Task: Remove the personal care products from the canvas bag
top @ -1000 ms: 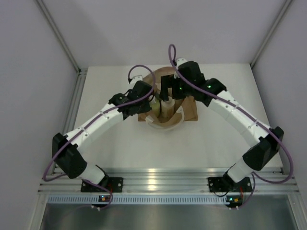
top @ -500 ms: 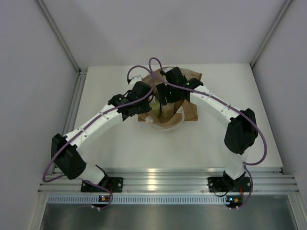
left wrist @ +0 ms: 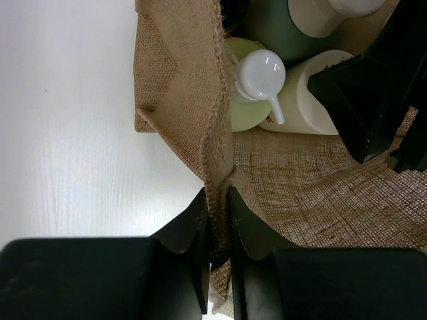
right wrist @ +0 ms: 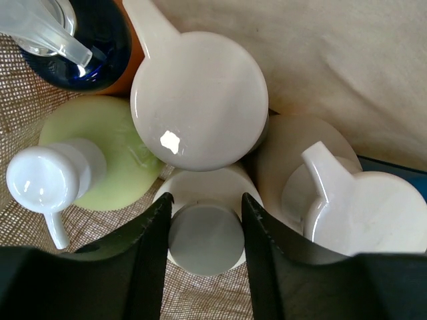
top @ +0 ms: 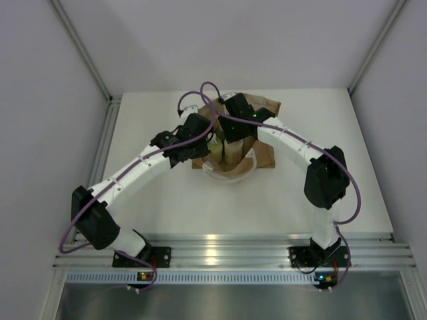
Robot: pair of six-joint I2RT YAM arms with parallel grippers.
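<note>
bearing canvas bag (top: 265,152), white table (top: 200,200) amid grey walls (top: 40,100)

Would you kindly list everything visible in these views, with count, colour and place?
table: one, white, under everything.
canvas bag: one, tan-brown, far middle of the table, open.
handle: one seen, white, bag's near side.
cream bottle: one, cream, inside the bag.
yellow-green bottle: one, white pump, beside the cream one.
dark green bottle: one, pale top, inside the bag.
orange bottle: one seen, blue cap, inside the bag.
pale beige bottle: one, white pump, inside the bag.
left claw: black, shut on the bag's wall.
right claw: black, closed around the cream bottle's cap.
</note>
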